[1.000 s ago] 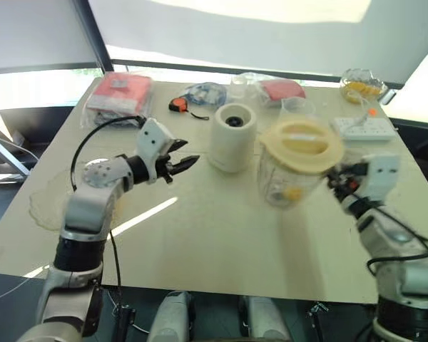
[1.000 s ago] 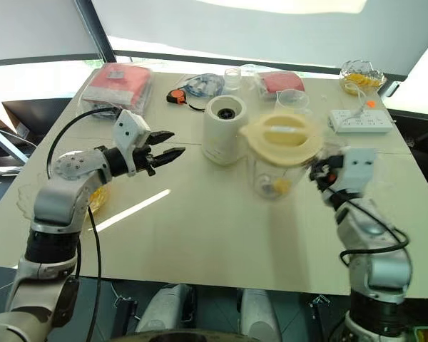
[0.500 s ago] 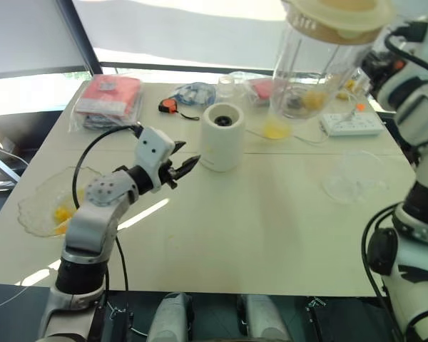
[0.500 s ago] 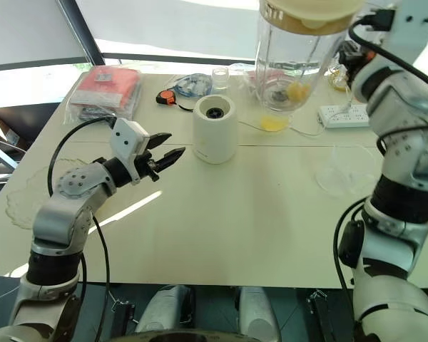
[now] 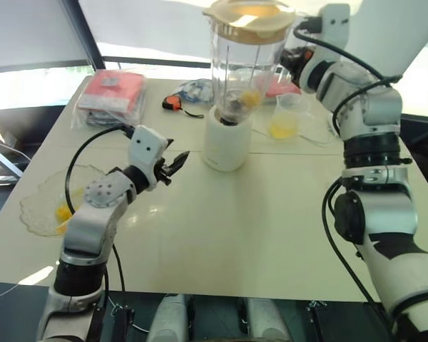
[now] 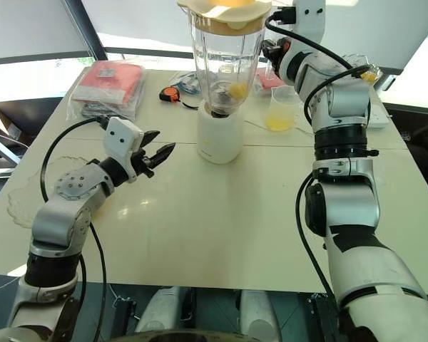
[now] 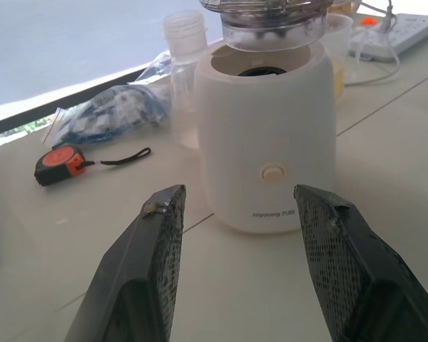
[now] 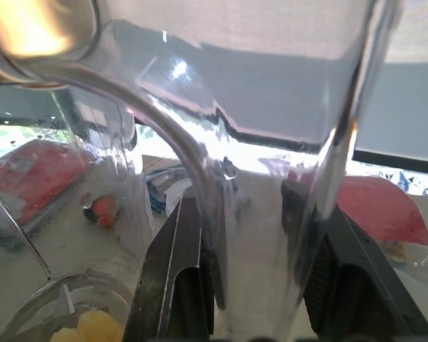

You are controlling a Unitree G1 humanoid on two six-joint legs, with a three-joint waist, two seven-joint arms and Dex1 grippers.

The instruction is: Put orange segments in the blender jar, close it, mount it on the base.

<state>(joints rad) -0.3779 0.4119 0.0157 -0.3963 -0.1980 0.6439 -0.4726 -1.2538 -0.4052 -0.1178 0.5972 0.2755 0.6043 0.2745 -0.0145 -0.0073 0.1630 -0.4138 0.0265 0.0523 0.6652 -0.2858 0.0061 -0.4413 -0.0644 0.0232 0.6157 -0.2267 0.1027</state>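
A pale cream desk (image 5: 271,235) fills the room's middle — bright daylight falls on it. Behind its far edge hang white window blinds (image 5: 28,32), split by a dark frame post (image 5: 82,35).

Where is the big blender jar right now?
The blender jar is at the far middle of the table, held by the right gripper just above the white base.

Right gripper (image 6: 277,55) swung the lidded blender jar (image 6: 225,60) from beside the base (image 6: 219,133), up high, to directly over the base, its bottom now at the socket.
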